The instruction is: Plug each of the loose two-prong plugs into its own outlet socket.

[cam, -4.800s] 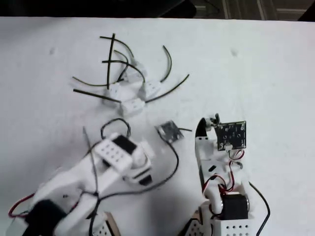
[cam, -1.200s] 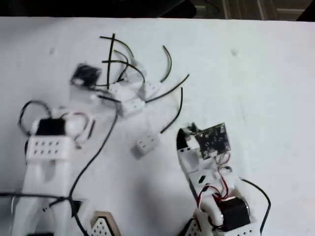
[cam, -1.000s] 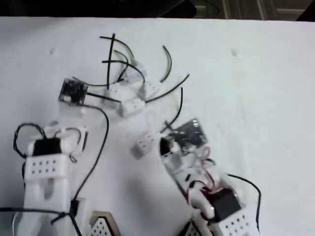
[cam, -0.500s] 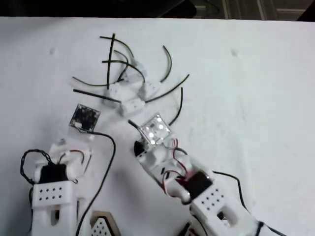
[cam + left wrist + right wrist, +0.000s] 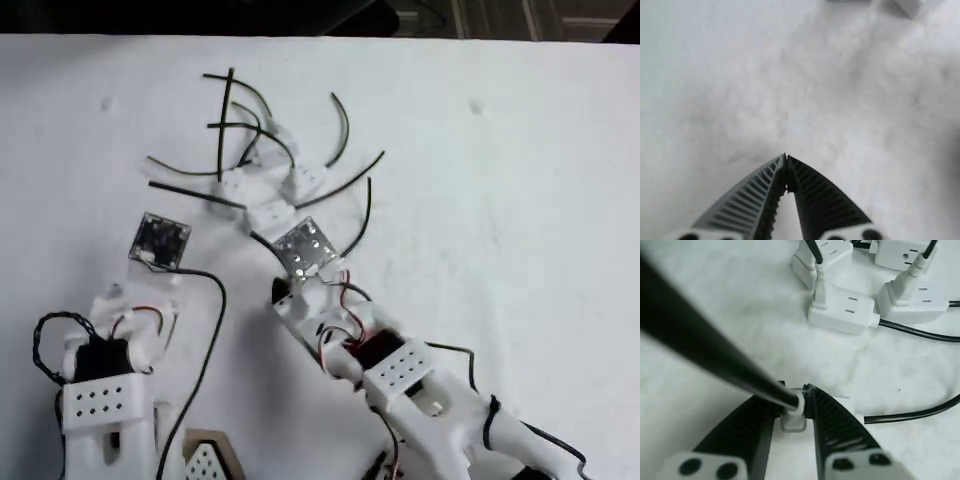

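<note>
My right gripper [image 5: 792, 390] is shut on a small white two-prong plug [image 5: 792, 416] whose black cord [image 5: 700, 342] runs off close past the camera. A white block [image 5: 842, 406] lies just under the fingers, mostly hidden. Beyond it sit several white outlet sockets [image 5: 842, 311] with plugs and cords in them. In the high view the right arm [image 5: 400, 370] stretches from the near edge to just short of the socket cluster [image 5: 265, 185]. My left gripper [image 5: 786, 172] is shut on nothing above bare table; the left arm [image 5: 100, 375] stands at the near left.
Black cords [image 5: 345, 180] fan out from the socket cluster across the white table [image 5: 520, 200]. Another cord [image 5: 205, 330] trails along the left arm toward the near edge. A dark strip [image 5: 300, 15] borders the far side of the table.
The right arm swung left and forward over the loose white socket, now covering it. The left arm pulled back from the cluster toward the near left edge.
</note>
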